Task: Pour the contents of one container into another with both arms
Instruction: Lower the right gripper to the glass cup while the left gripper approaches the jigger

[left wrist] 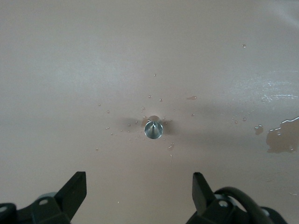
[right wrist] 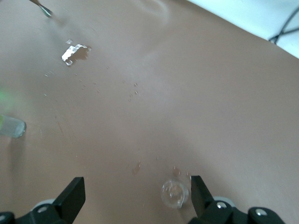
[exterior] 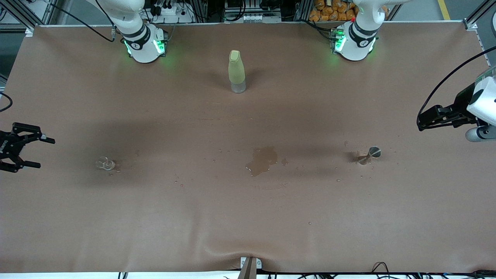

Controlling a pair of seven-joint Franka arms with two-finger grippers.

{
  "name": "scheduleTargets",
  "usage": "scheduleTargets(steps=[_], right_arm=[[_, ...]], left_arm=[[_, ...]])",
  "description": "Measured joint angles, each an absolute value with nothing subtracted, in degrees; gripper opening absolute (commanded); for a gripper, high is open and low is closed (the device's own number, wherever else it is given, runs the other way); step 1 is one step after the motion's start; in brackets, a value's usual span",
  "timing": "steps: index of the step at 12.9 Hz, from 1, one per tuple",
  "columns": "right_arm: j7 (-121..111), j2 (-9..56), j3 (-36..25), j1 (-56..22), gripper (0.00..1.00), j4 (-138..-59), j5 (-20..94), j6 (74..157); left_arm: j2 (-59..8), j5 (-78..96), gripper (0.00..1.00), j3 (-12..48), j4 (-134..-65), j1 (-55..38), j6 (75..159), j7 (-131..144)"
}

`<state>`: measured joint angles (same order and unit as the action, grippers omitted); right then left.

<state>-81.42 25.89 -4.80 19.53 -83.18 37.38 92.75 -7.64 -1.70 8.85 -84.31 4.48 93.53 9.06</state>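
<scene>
You had not yet picked up either cup. The glass cup (exterior: 105,163) sat toward the right arm's end of the counter (exterior: 248,217), the silver cup (exterior: 374,152) toward the left arm's. The left gripper (exterior: 426,116) and right gripper (exterior: 33,151) hung beside them, jaws released and empty. A spill (exterior: 262,159) lay between.

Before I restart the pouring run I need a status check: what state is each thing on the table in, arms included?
glass cup: upright, on the table toward the right arm's end, not held.
metal cup: on the table toward the left arm's end, not held.
bottle: upright, capped, between the arm bases.
puddle: spilled liquid between the two cups, droplets around.
right gripper: jaws open, empty, beside the glass cup.
left gripper: jaws open, empty, near the metal cup.
</scene>
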Motion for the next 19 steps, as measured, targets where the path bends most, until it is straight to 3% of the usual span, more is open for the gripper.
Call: scheduleTargets(steps=[13, 19], right_arm=[[-125.22, 44.6, -4.85, 27.03, 1.0, -86.63, 60.5, 92.79], [-132.94, 54.77, -4.31, 28.59, 1.0, -81.3, 68.46, 88.95]], left_arm=[[-7.65, -1.7, 1.0, 8.86, -84.4, 4.45, 93.43, 9.06], [-8.08, -0.78, 1.0, 8.8, -84.56, 4.58, 93.36, 2.68]])
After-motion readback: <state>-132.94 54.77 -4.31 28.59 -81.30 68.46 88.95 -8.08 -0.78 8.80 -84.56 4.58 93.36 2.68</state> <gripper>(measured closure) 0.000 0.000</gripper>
